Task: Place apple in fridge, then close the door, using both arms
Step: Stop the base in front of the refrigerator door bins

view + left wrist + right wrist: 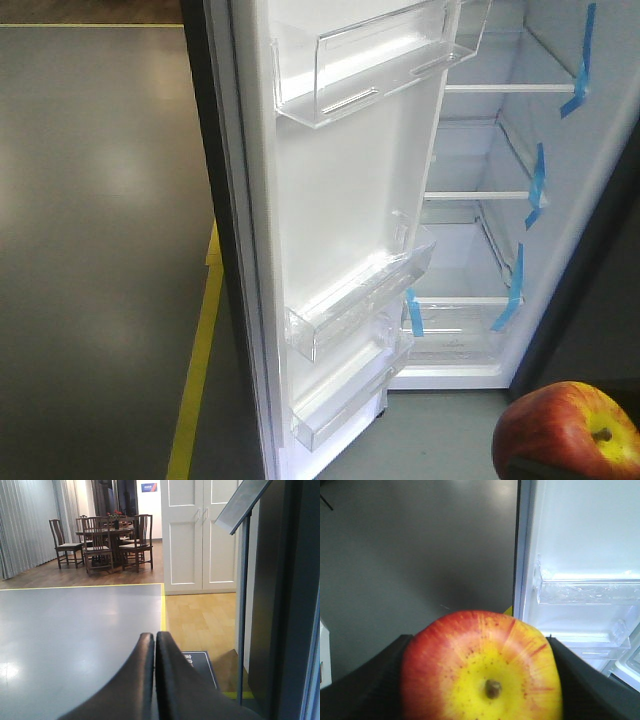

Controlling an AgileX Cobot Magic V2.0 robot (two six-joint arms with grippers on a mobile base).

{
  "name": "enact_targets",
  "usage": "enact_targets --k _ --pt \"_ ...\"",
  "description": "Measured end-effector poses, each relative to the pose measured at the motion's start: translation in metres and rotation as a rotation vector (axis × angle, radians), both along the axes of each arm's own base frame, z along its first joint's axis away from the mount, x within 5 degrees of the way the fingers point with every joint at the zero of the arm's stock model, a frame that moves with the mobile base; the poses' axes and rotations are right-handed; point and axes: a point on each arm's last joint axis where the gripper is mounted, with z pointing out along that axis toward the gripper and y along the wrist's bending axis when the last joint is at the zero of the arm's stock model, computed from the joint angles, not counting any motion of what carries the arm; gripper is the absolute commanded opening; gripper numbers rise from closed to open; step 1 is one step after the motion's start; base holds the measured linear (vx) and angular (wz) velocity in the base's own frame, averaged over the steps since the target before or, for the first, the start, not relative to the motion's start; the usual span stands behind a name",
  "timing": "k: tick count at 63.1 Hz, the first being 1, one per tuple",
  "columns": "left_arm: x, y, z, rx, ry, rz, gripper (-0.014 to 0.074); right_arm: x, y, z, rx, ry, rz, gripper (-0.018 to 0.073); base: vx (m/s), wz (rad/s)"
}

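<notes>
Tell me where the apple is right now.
The apple is held in the right gripper, outside the fridge: in the front view it sits at bottom right, below the open compartment and right of the door.

Glossy grey floor (75, 630) edged by yellow tape (163, 605); beyond, wooden chairs (135, 542) around a table (107, 531) (dark wood), white panelled doors (200, 535), pale curtains (25, 525).

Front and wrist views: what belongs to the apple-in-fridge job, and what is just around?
Job: apple in right gripper; fridge; open door; shut left gripper.
Not the job: dining chairs; white double doors; yellow floor line.
</notes>
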Motion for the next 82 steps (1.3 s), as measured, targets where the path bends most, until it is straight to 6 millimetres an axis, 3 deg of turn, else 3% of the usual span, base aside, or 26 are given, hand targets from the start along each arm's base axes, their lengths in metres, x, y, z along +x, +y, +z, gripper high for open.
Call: enact_targets --k 82 --pt "0.0000 0.0000 0.0000 0.000 0.000 0.000 -0.0006 0.0000 0.0000 0.0000 0.000 0.000 0.000 0.0361 0.05 -0.02"
